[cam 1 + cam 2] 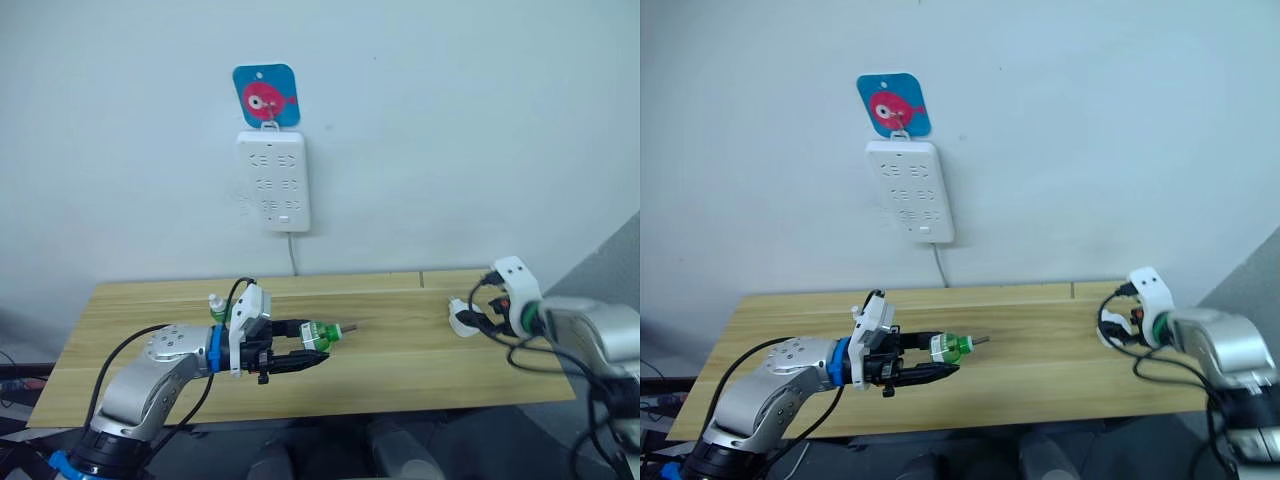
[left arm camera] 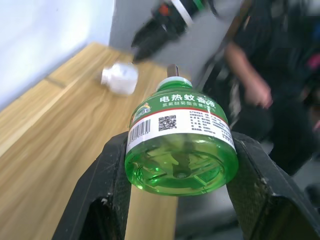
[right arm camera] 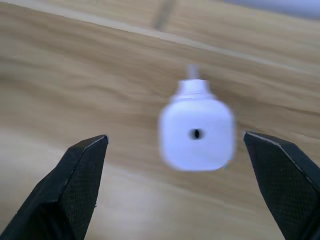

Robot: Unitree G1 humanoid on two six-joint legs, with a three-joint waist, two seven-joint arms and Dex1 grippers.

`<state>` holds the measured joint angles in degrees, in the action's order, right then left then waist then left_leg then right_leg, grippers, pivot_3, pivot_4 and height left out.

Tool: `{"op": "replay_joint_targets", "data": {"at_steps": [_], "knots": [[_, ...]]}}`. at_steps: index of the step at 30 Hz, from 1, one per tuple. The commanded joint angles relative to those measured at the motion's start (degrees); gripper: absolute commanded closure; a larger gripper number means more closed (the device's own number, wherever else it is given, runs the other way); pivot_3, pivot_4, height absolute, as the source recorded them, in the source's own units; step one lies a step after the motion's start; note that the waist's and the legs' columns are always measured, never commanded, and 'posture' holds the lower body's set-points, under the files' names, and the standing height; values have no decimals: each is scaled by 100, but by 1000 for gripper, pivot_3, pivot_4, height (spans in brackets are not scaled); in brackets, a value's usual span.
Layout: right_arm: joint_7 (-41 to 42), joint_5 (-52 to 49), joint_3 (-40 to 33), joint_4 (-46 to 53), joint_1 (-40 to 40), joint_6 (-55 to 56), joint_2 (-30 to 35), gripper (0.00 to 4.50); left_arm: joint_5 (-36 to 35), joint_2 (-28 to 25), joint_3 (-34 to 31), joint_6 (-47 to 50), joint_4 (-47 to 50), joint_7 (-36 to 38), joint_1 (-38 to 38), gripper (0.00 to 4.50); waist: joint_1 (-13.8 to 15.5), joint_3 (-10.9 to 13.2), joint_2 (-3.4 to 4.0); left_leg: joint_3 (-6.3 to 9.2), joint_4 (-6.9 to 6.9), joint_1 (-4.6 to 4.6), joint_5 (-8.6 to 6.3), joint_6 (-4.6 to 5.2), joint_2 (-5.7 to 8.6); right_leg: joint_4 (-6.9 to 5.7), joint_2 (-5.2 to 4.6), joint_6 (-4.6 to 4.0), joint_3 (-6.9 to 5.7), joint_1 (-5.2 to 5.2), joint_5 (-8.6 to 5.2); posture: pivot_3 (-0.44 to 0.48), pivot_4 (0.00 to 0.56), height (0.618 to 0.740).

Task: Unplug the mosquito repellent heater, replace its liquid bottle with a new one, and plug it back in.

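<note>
Left gripper (image 1: 300, 358) is clamped on the capless green bottle (image 1: 318, 335) — base squeezed between the two black pads, wick stem pointing out sideways toward the right half of the table, held well above the wood. So that's the heater's old liquid bottle, already out. The new bottle with the white cap (image 1: 216, 306) is standing on the table right behind my left wrist, close enough that I'd worry about clipping it when I swing that arm.

Right gripper (image 3: 175, 187) is spread wide with nothing in it, lined up on the mosquito repellent heater (image 3: 197, 132), which is lying on the wooden table (image 1: 400, 375) near the right end, unplugged. The white power strip (image 1: 273, 180) hangs on the wall under a blue fish hook (image 1: 266, 97), sockets free.

What could go sideways from here:
- the bottle is gripped only low on its round base, so a quick move could let it twist or pop out, and an open wick means spilled liquid
- heater is smooth and rounded — if the jaws close off-centre it'll just squirt away across the table
- the right wrist view is blurry, so I can't really tell which way the prongs face, and a bad grab now makes plugging in awkward
</note>
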<state>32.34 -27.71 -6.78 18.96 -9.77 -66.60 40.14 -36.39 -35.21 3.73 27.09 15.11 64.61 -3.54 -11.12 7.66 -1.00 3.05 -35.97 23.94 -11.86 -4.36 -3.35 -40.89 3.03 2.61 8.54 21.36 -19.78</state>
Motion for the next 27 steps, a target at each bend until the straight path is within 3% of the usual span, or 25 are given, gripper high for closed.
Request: {"op": "replay_joint_targets", "data": {"at_steps": [1, 6, 12, 27], "knots": [[7, -650, -754, 1266, 530, 579, -688, 0, -332, 374, -308, 7, 37, -329, -199, 2258, -38, -5, 1, -1, -2, 0, 0, 0, -2, -1, 2, 0, 2, 1, 0, -231, 83, 740], [-262, -929, -871, 1830, 1138, 1548, -1843, 0, -191, 1053, -415, -281, -21, -991, -423, 2258, -160, -19, -2, -12, -15, -5, 2, -3, 4, -2, -2, 5, 18, -8, 5, -261, 77, 740], [-975, -2468, -749, 2307, 1295, 1203, -2978, 0, 5, 1543, -230, -489, 46, -1327, -605, 2258, -335, -33, 3, -8, -17, -4, 3, -4, 11, -4, -4, 7, 21, -11, 7, -287, 73, 740], [-2484, -4033, -197, 1570, 194, 1202, -3362, 0, 720, 1721, 89, -1513, -150, -1221, -672, 2258, -490, -64, 3, -3, -8, -1, 2, -3, 11, -4, -2, 7, 18, -5, 7, -267, 57, 740]]}}
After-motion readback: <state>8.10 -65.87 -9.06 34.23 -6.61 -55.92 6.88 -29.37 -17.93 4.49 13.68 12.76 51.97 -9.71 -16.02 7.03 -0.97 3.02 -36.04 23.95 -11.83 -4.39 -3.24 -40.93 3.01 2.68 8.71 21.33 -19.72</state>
